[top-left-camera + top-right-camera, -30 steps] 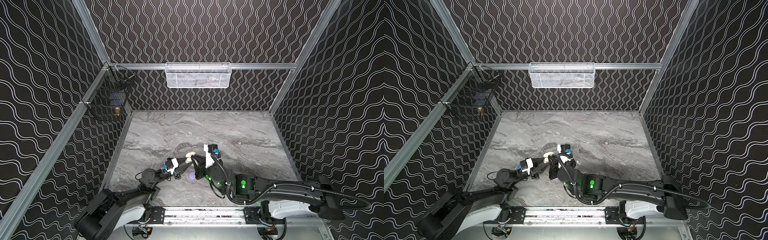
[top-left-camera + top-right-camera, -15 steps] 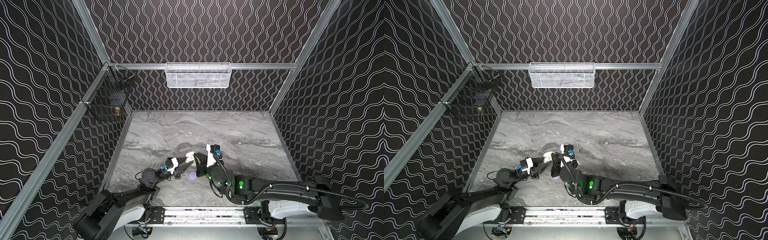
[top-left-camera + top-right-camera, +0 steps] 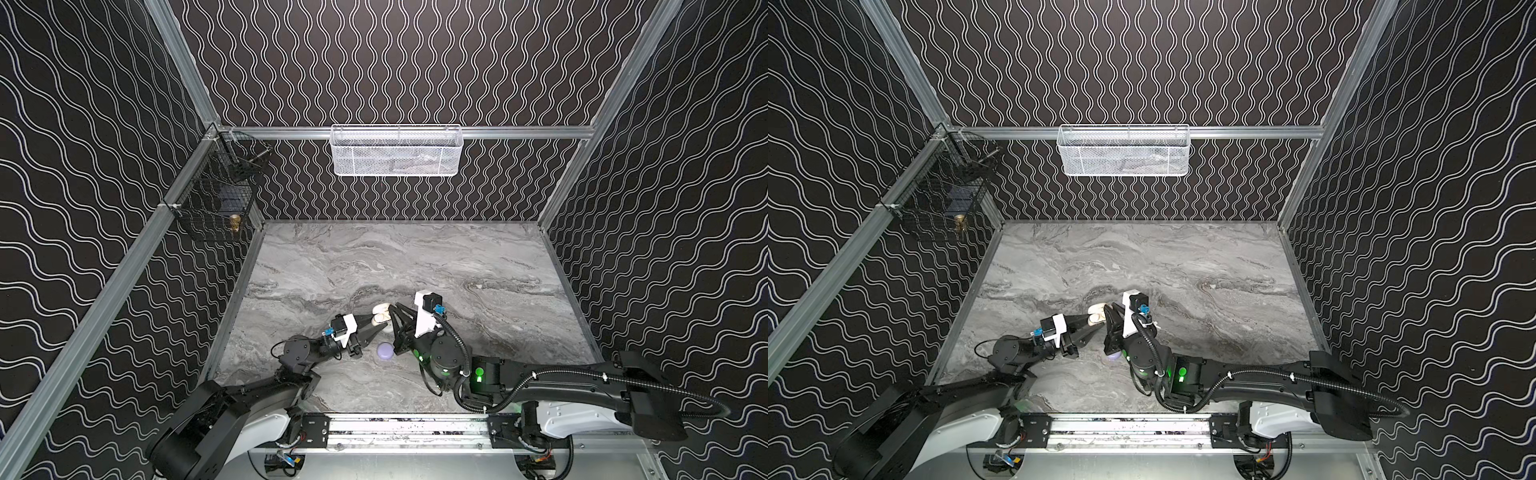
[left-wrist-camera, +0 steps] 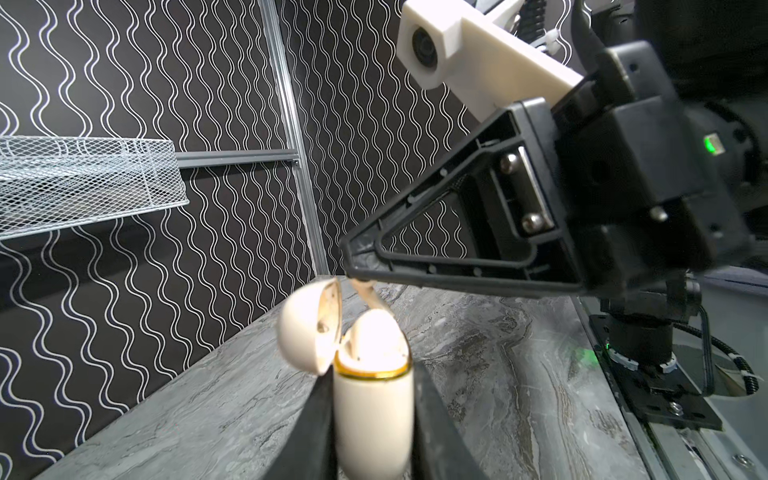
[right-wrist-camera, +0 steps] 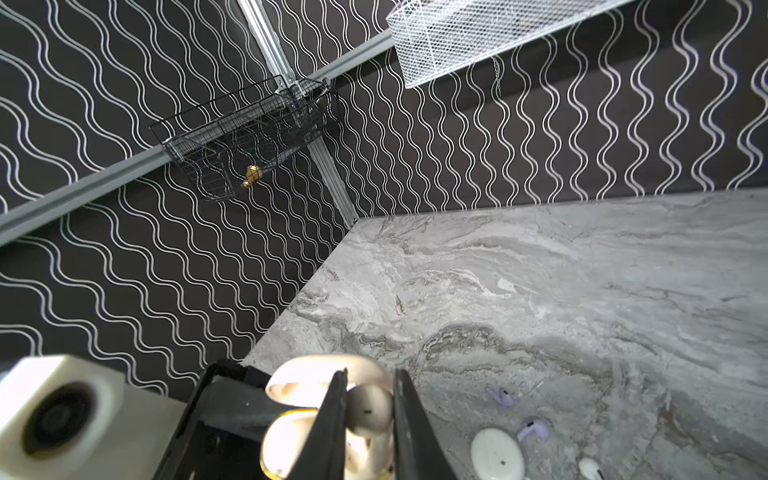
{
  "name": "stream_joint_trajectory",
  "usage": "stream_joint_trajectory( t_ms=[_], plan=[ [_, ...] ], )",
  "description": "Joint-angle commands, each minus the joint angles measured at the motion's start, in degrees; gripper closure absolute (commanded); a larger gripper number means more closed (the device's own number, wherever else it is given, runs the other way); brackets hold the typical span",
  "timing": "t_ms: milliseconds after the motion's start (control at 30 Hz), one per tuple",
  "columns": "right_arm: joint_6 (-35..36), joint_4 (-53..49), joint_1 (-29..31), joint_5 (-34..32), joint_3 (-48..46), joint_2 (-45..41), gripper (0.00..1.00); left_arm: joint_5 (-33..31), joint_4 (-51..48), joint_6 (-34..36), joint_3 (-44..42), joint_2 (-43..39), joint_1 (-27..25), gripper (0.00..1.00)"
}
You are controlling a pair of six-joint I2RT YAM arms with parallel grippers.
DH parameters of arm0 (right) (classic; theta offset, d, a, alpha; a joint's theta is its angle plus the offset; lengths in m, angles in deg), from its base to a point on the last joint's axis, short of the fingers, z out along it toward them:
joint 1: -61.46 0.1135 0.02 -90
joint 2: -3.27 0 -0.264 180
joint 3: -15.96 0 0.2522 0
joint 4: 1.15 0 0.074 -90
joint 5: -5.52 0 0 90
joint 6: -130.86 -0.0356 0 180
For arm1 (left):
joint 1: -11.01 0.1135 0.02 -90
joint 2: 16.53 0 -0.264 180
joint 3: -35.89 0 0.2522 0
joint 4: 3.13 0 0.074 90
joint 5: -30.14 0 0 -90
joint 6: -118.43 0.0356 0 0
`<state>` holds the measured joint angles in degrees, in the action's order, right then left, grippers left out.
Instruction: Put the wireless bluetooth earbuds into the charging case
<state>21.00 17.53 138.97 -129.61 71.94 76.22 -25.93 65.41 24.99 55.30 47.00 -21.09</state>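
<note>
My left gripper (image 4: 372, 399) is shut on a cream charging case (image 4: 372, 419), held upright with its lid (image 4: 307, 328) swung open. My right gripper (image 5: 370, 390) is shut on a cream earbud (image 5: 370, 409), one of the wireless bluetooth earbuds, right at the case's open mouth (image 5: 286, 440). In the left wrist view that earbud (image 4: 374, 328) sits at the gold rim. In both top views the case (image 3: 380, 318) (image 3: 1096, 318) shows where the two grippers (image 3: 380, 326) (image 3: 392, 309) meet, near the table's front middle.
A lavender case (image 3: 385, 351) lies on the marble table (image 3: 478, 266) just in front of the grippers. The right wrist view shows two lavender earbuds (image 5: 500, 397) (image 5: 534, 430), a pale closed case (image 5: 496, 453) and a white earbud (image 5: 590, 467). Wire baskets (image 3: 395, 149) (image 3: 216, 199) hang on the walls.
My right gripper has shifted slightly to the right with the earbud. The left gripper and the case have stayed put.
</note>
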Motion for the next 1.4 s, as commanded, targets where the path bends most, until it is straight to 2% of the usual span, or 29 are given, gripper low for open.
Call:
stream_joint_trajectory(
  t_ms=[0,100,467,1367],
  plan=[
    [6.49,10.95,-0.19,2.1,-2.15,0.76,1.0,0.56,1.65,-1.12,0.36,-0.66,-0.07,1.0],
    [9.05,16.2,-0.41,5.21,-4.25,0.88,1.0,0.84,0.81,-0.97,0.55,-1.02,-0.05,1.0],
    [13.78,25.67,-1.28,7.9,-8.19,0.59,1.0,0.72,2.3,-1.22,0.33,-0.42,0.0,1.0],
    [15.88,30.61,-3.03,9.6,-10.01,4.24,1.0,1.55,2.76,-1.22,-0.18,-1.75,0.03,1.0]
  ],
)
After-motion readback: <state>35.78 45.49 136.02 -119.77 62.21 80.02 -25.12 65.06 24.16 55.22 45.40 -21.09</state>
